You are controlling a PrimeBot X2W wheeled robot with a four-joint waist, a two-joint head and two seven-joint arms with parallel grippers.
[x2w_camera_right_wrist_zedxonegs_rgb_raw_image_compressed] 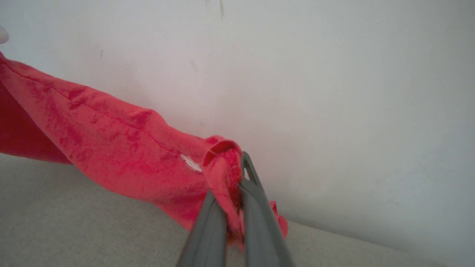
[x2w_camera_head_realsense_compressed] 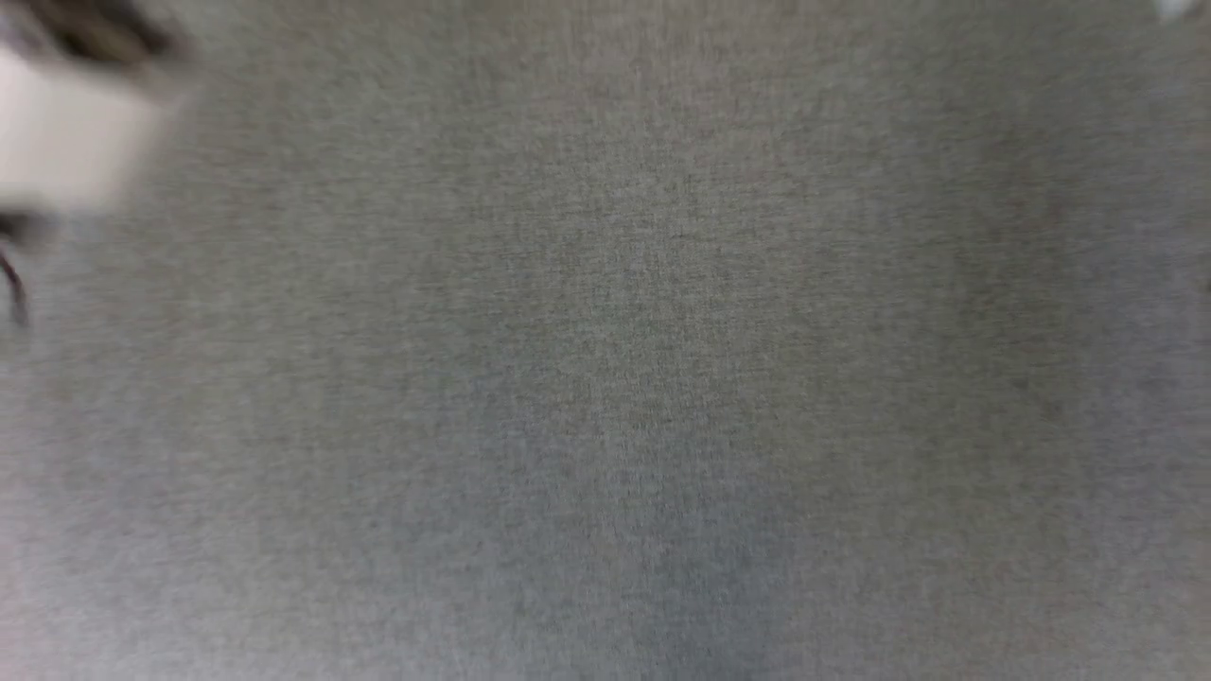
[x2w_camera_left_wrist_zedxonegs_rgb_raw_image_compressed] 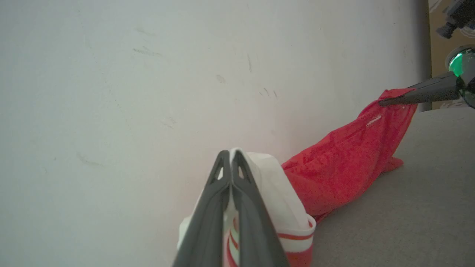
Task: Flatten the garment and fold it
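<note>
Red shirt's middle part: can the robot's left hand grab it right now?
Probably not yet. The left hand is shut on the white sleeve of the shirt, so it would need to let go first. Nothing else seems to block the way.

A grey, finely woven cloth surface point(x2w_camera_head_realsense_compressed: 605, 378) spreads under me, blurred in my head view. In my left wrist view it runs up to a pale wall point(x2w_camera_left_wrist_zedxonegs_rgb_raw_image_compressed: 148, 74). The garment point(x2w_camera_left_wrist_zedxonegs_rgb_raw_image_compressed: 345, 167) sags low over it, and I cannot tell whether its lowest fold touches.
</note>
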